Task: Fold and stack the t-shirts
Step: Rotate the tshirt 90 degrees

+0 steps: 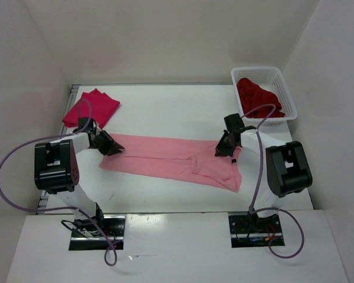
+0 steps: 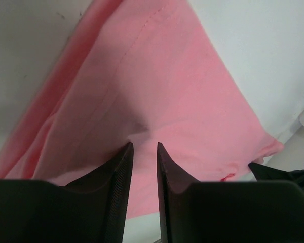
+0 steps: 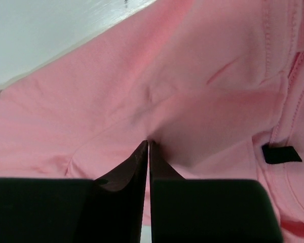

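Mid-frame, a light pink soft cotton t-shirt [image 1: 171, 162] lies in a long, flattened band with stitched hems. At its left end, the black ribbed left gripper [image 1: 114, 148] stands slightly apart over cloth; whether it grips, I cannot tell. At its right end, the right gripper [image 1: 222, 150] pinches a wrinkled fold. Upper left lies a folded crimson-magenta t-shirt [image 1: 91, 108]; upper right, a white plastic mesh basket [image 1: 283, 94] holds a crumpled dark maroon t-shirt [image 1: 256, 97].

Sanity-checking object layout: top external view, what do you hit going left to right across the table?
Folded crimson-magenta t-shirt → left gripper → light pink t-shirt spread flat → right gripper → dark maroon t-shirt inside the white mesh basket.
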Robot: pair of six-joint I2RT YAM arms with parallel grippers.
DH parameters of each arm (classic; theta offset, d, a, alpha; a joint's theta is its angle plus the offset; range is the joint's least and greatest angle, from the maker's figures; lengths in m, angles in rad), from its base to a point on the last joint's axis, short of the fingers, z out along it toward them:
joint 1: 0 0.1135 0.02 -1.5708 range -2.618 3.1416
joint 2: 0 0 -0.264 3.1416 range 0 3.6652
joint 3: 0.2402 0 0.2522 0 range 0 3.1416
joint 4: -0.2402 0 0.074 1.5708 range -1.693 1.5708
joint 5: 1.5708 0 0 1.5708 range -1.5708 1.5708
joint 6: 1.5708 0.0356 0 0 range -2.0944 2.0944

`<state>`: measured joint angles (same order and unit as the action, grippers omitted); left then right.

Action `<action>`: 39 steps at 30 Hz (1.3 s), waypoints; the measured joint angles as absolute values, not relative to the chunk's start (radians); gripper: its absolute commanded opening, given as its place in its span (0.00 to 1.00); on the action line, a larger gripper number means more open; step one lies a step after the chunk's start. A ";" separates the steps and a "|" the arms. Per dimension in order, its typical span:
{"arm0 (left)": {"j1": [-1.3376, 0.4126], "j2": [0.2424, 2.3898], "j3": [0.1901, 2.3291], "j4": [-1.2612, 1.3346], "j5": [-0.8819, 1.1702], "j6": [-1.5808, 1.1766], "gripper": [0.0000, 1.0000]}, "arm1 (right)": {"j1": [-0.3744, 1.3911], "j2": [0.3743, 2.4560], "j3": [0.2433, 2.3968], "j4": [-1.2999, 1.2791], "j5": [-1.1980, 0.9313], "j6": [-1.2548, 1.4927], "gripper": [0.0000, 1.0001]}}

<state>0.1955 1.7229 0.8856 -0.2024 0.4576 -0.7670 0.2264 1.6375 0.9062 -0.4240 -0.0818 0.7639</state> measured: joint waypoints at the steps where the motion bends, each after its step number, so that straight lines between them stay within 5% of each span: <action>1: 0.196 1.709 0.888 -0.221 0.448 -0.766 0.33 | 0.226 1.634 0.918 -0.442 -0.082 0.760 0.10; 5: 0.196 1.652 0.960 -0.298 0.424 -0.746 0.33 | 0.226 1.626 0.999 -0.493 -0.072 0.738 0.11; 8: 0.172 1.618 1.063 -0.311 0.411 -0.714 0.33 | 0.226 1.619 1.029 -0.493 -0.052 0.722 0.00; 21: -0.003 1.523 1.093 -0.351 0.410 -0.619 0.24 | 0.238 1.748 1.019 -0.531 -0.068 0.731 0.00; 26: -0.046 1.515 1.092 -0.380 0.414 -0.601 0.24 | 0.259 2.057 1.452 -0.611 -0.081 0.718 0.00; 30: -0.049 1.504 1.091 -0.410 0.406 -0.599 0.24 | 0.286 2.446 2.090 -0.652 -0.065 0.685 0.00; 34: -0.049 1.483 1.092 -0.443 0.389 -0.598 0.24 | 0.328 2.767 2.735 -0.789 -0.063 0.657 0.11; 39: -0.051 1.467 1.100 -0.455 0.387 -0.603 0.24 | 0.406 2.599 2.636 -0.847 -0.060 0.604 0.33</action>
<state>-0.0505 1.4673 1.0996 -0.4553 0.3866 -0.6033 0.4065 2.5988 2.6362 -0.8474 -0.0601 0.6037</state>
